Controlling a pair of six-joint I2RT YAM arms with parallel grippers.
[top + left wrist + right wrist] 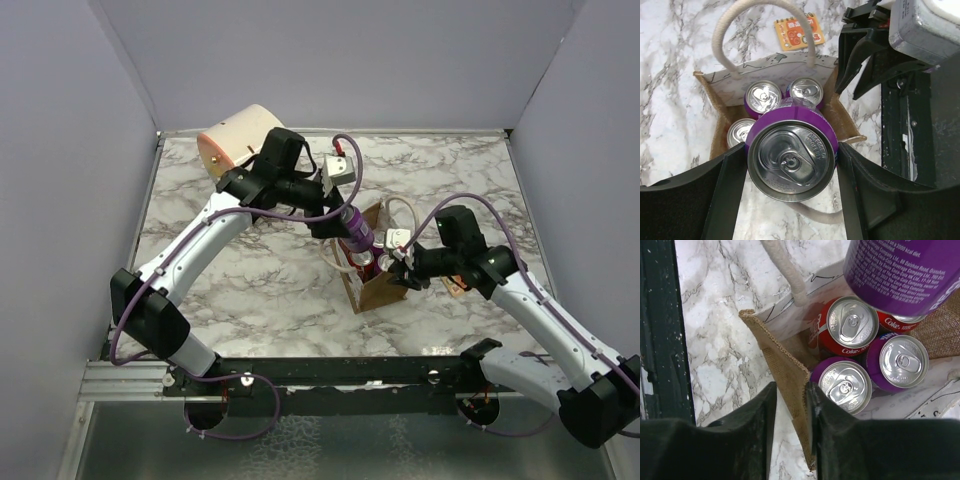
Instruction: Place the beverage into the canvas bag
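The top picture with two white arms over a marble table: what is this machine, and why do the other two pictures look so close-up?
Those are two robot arms bolted at the table's near edge, each ending in a black two-finger gripper. The wide picture comes from a fixed camera above and behind them. The other two come from small cameras on each wrist, looking down past that arm's own fingers.

The left gripper holds a purple drink can over the opening of a small boxy tan-brown burlap bag with whitish rope handles. The right gripper is closing on the bag's side wall.

Other cans stand inside the bag, among them a red Coke can. On the white-and-grey marbled table there are also a large cream cylinder and a small orange card.
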